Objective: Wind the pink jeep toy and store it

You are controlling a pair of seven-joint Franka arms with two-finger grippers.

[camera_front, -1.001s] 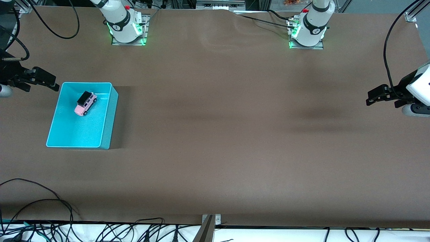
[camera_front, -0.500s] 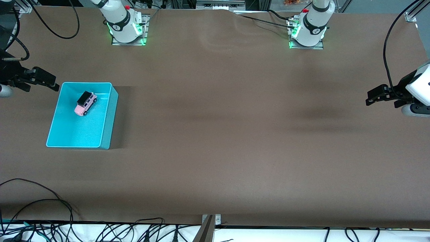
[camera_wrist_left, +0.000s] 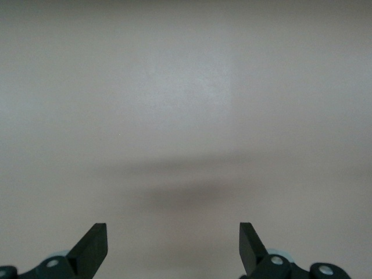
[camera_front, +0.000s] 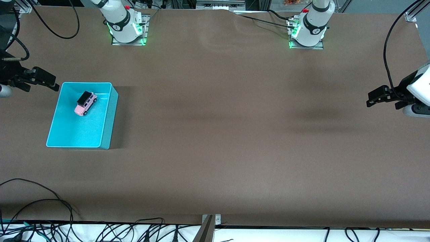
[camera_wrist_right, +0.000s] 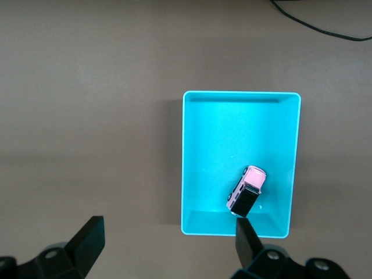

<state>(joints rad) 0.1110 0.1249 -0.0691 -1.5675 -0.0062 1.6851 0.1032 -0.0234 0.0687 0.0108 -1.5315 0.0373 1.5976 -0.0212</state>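
Observation:
The pink jeep toy [camera_front: 85, 103] has a light pink body and a black roof. It stands on its wheels inside the turquoise bin [camera_front: 109, 114], in the part of the bin farther from the front camera. My right gripper [camera_front: 42, 85] hangs open in the air beside the bin, over the table at the right arm's end. The right wrist view looks down on the jeep [camera_wrist_right: 247, 190] in the bin [camera_wrist_right: 232, 139], with the open right gripper [camera_wrist_right: 168, 241] empty. My left gripper [camera_front: 383, 103] hovers open over bare table at the left arm's end, and the left wrist view shows the left gripper [camera_wrist_left: 173, 244] holding nothing.
Brown matting covers the table [camera_front: 218, 134]. Both arm bases [camera_front: 126, 28] stand along the edge farthest from the front camera. Black cables [camera_front: 40, 205] lie along the edge nearest that camera. A cable [camera_wrist_right: 325, 26] also crosses the mat near the bin.
Both arms have drifted only very slightly. The jeep and the bin have not moved, and both grippers stay open.

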